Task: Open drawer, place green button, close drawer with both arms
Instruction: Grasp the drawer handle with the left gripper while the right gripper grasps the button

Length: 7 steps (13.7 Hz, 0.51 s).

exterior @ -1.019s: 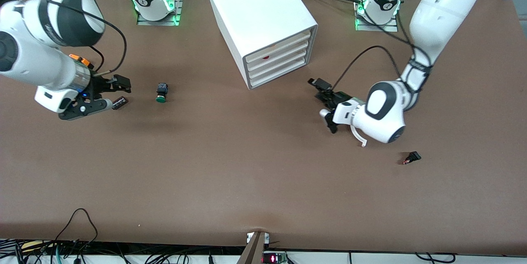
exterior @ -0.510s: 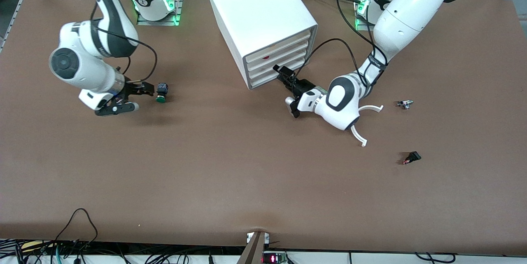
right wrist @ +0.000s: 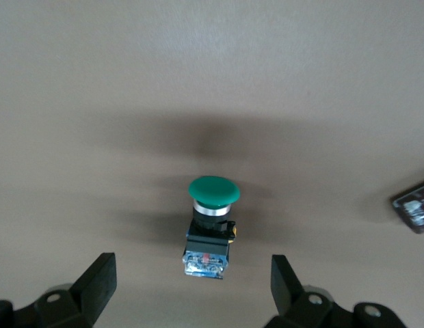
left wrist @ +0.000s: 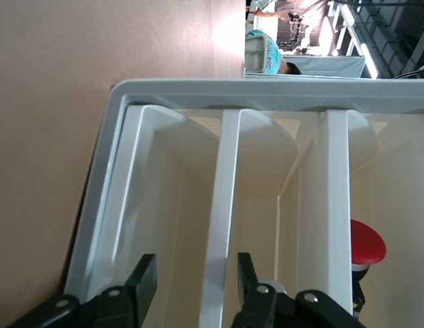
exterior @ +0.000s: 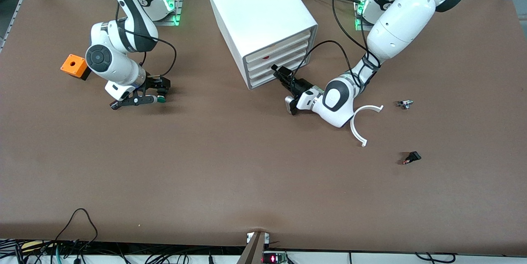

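The white cabinet [exterior: 259,8] stands at the table's middle, near the arms' bases. The drawer [exterior: 294,58] is shut and lies under the red-dot drawer. My left gripper [exterior: 278,72] is at the cabinet's front, low down. In the left wrist view it [left wrist: 196,270] is open, with its fingers on either side of a drawer's front lip [left wrist: 221,205], and the red dot [left wrist: 366,242] shows one drawer up. The button [exterior: 161,98] lies on its side on the table toward the right arm's end. My right gripper [exterior: 159,92] is open above the button [right wrist: 210,229], not touching it.
An orange box with a hole [exterior: 73,65] sits toward the right arm's end. A dark cylinder [right wrist: 414,205] lies beside the button. A white curved piece [exterior: 376,108], a small metal part [exterior: 405,103] and a small black part [exterior: 411,157] lie toward the left arm's end.
My right gripper has moved down and across to above the button, uncovering the orange box. My left gripper has moved from the open table up to the cabinet's drawer fronts.
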### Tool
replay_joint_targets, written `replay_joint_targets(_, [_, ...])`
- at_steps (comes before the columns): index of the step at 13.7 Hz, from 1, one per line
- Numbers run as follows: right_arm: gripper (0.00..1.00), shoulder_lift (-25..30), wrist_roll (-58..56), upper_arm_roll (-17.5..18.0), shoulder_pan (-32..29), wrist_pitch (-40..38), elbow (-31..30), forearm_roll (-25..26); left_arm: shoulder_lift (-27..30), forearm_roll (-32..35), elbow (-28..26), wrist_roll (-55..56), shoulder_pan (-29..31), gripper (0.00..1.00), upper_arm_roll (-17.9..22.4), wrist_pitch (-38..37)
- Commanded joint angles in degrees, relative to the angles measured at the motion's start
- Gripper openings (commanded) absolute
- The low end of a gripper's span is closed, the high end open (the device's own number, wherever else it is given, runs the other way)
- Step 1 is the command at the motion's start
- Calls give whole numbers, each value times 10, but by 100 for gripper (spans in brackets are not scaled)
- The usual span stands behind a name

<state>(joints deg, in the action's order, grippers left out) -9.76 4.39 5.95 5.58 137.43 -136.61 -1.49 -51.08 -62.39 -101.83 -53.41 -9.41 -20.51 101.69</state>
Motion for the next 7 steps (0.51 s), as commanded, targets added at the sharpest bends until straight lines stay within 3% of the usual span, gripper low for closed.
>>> replay_joint_targets(1, [100,-28,5,3,0,67,-31,-4,9,-22,-14,-20,-3,46,-5,-4])
replay_joint_targets(4, [97,-45,6,4,1,109,-52,-4,10,-26,-20,-21,-3,38,-8,-3])
replay_joint_targets(7, [70,-48,5,14,4,109,-55,-4,11,-26,-18,-21,-3,24,-8,-4])
